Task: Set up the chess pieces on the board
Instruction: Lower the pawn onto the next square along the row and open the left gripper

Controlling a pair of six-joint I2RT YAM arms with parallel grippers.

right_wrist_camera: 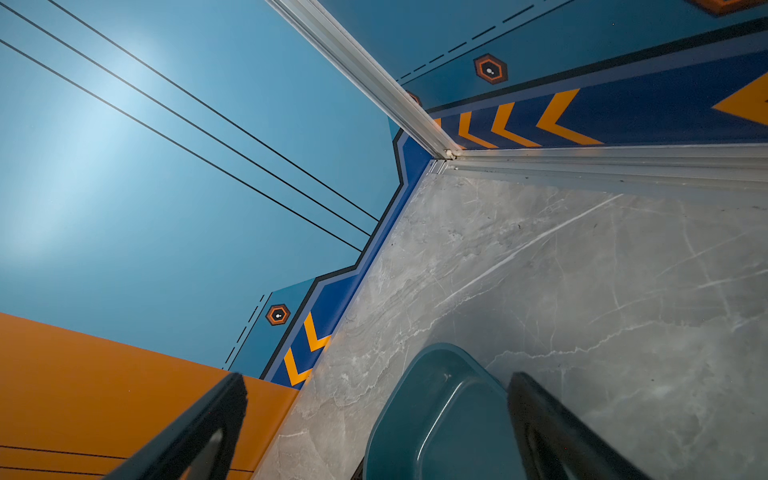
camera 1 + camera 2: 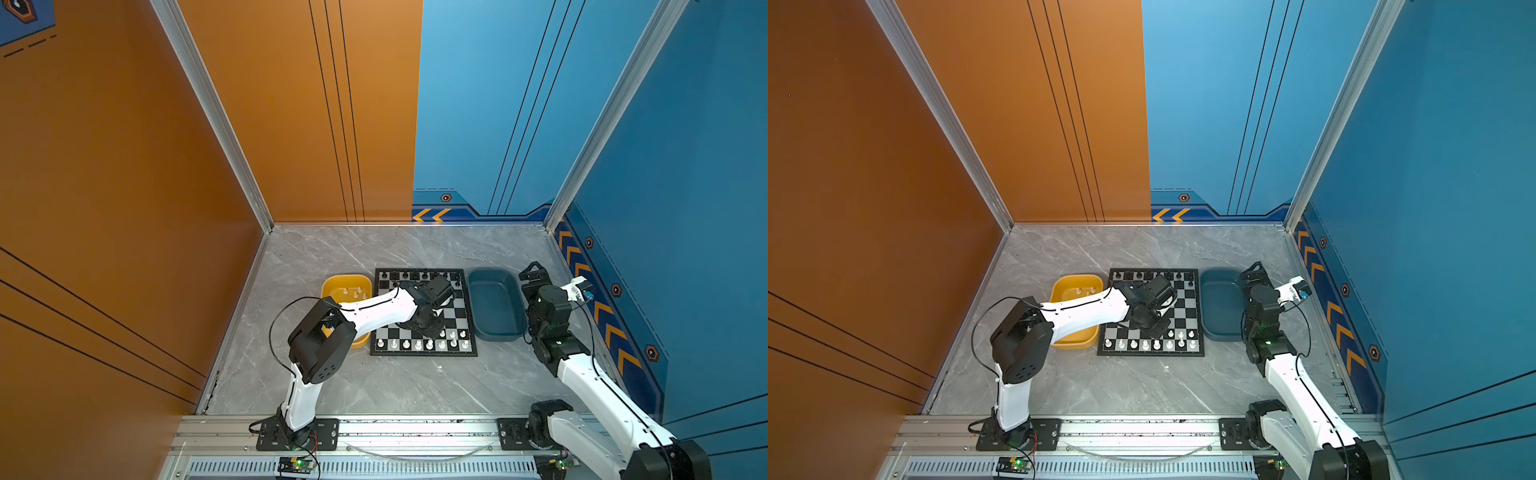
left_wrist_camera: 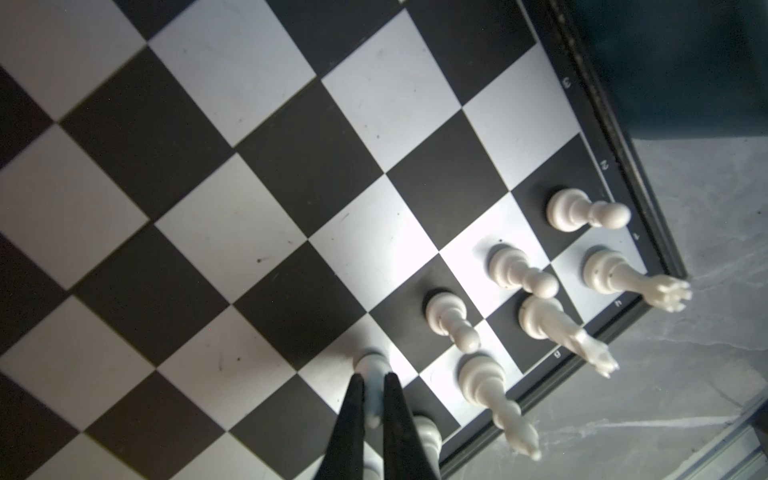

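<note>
A tiny white plastic pawn [image 3: 371,363] stands on the second rank of the flat black-and-silver chessboard [image 2: 459,311], pinched in the closed left gripper [image 3: 373,399]; with a few white pieces [image 2: 356,294] waiting in the yellow plastic tray [image 2: 332,286], setup seems nearly done, the right gripper [image 1: 376,378] gaping wide, empty.

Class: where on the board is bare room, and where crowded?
Bare: the board's middle squares, bordered by black pieces far and white pieces near. Crowded: the near right corner, where the left gripper pinches a pawn.

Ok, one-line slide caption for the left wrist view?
Left gripper clamps a white pawn at a light square of the board, next to three standing pawns.
</note>
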